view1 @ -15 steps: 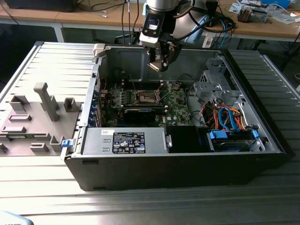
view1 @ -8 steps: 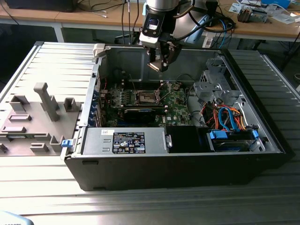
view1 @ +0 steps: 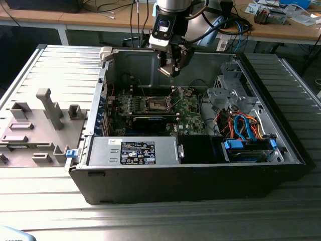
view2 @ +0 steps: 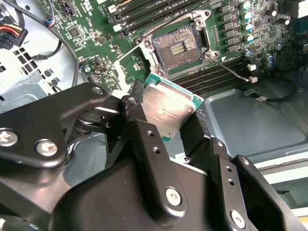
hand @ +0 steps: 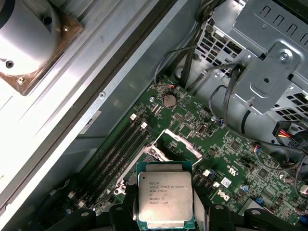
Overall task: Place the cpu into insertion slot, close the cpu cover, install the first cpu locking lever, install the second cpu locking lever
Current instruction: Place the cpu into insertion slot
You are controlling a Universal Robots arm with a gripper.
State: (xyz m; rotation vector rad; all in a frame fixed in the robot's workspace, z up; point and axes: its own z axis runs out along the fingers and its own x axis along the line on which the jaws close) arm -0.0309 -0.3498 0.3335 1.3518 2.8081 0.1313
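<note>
My gripper hangs above the open computer case, shut on the cpu, a square chip with a silvery metal top. Black fingers clamp two opposite edges of the chip. In the first wrist view the cpu sits between the fingertips of the gripper, tilted over the board. The insertion slot lies bare on the green motherboard, some way below the chip, its dark contact field showing. The cpu cover stands swung up on its hinge beside the slot.
Long black memory slots flank the socket. A power supply fills the case's near side, and a drive cage with coloured cables stands at the exterior view's right. A grey fixture tray lies outside the case at the left.
</note>
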